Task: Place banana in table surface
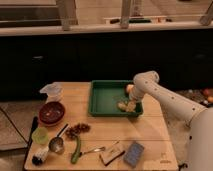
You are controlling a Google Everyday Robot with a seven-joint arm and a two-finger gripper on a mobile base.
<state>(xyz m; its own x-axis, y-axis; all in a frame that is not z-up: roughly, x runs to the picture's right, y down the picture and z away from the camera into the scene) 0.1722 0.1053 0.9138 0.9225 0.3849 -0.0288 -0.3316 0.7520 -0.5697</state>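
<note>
The pale-yellow banana (122, 105) lies in the right front corner of the green tray (105, 98), which stands on the light-brown wooden table surface (150, 130). My gripper (130, 104) hangs down from the white arm (165, 98) into that tray corner, right at the banana and touching or nearly touching it. A round orange fruit (130, 88) sits in the tray just behind the gripper.
On the table's left stand a clear container (52, 91), a red bowl (52, 112), a green cup (39, 135) and a metal scoop (56, 145). A long green vegetable (76, 150), a fork (93, 150), a tan block (112, 153) and a blue-grey packet (134, 153) lie along the front.
</note>
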